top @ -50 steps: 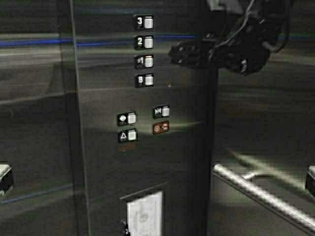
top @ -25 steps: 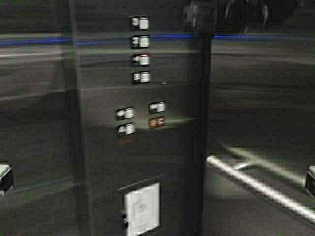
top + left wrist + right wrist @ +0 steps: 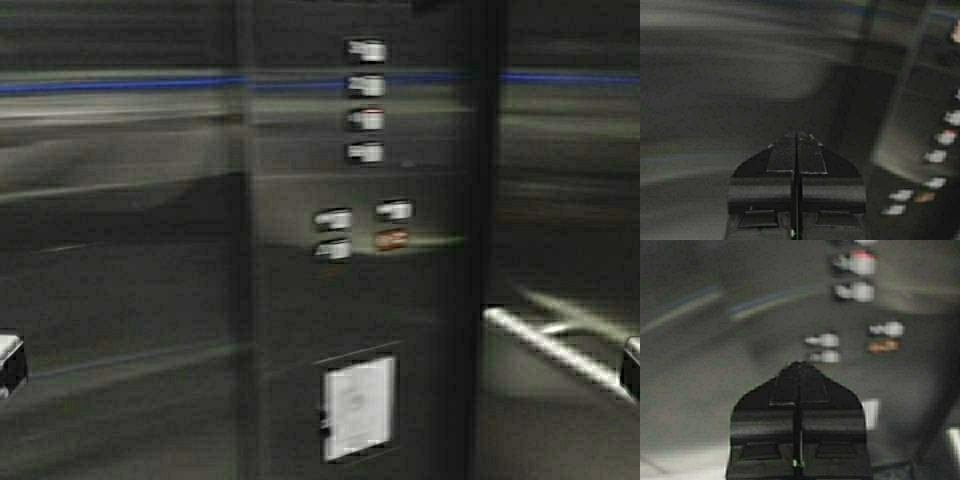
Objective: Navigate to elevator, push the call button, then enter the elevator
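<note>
The left gripper (image 3: pixel 797 142) shows in its wrist view with its two black fingers (image 3: pixel 781 159) pressed flat together, holding nothing. It points at a dull steel wall (image 3: pixel 740 75) of the elevator (image 3: pixel 120 250). The right gripper (image 3: pixel 798 371) looks the same in its own wrist view: fingers (image 3: pixel 814 387) closed tight, nothing between them, aimed at the button panel (image 3: pixel 790 315) but apart from it.

In the high view the arms themselves do not show. Only a small shiny bit of the robot sits at the left edge (image 3: pixel 8 362) and another at the right edge (image 3: pixel 630 365).

The robot is inside the elevator, close to its walls. The walls are brushed steel, grey and streaky, with a thin blue line (image 3: pixel 120 86) running across near the top. The panel (image 3: pixel 360 300) is a tall flat steel strip in the middle of the high view. Four small pale buttons (image 3: pixel 366 100) stand in a column near its top. Below them are three more pale buttons (image 3: pixel 334 232) and one orange-brown one (image 3: pixel 392 239). Lower down a white card (image 3: pixel 358 407) sits in a square frame. To the right of the panel a pale round handrail (image 3: pixel 545 345) slants along the side wall.
</note>
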